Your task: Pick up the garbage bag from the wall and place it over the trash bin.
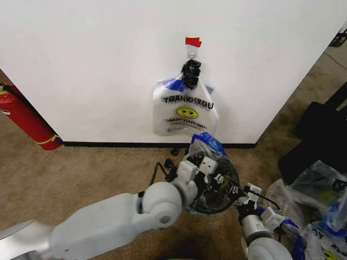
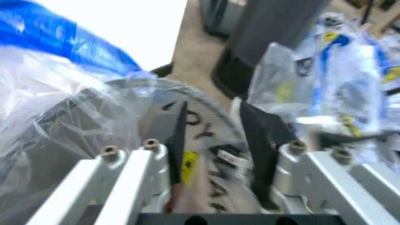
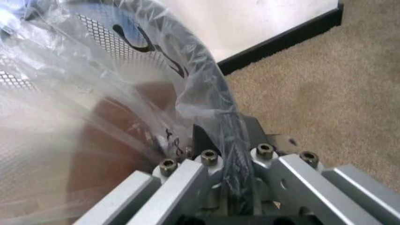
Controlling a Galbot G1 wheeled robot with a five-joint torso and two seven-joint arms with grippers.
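Head view: both arms reach down to the trash bin (image 1: 214, 187) on the carpet, just below the wall (image 1: 97, 65). One garbage bag (image 1: 185, 111) hangs from the hook under the red tape (image 1: 193, 41); a second bag of the same kind (image 1: 206, 145) is draped into the bin, its blue edge sticking up at the far side. Left claw (image 1: 201, 169) sits over the bin's opening, forearm bent low across the floor. Right claw (image 1: 245, 196) comes in at the right rim, wrist low.

Left wrist view: left claw (image 2: 216, 140) has its fingers apart over the printed film, gripping nothing. Risk, as I judge it: the film is slack and bunched, so the loose side could slide into the bin.

Right wrist view: right claw (image 3: 228, 154) is clamped on the bin's rim with film pinched in. A hard pull here could tear the thin plastic or tip the light bin.
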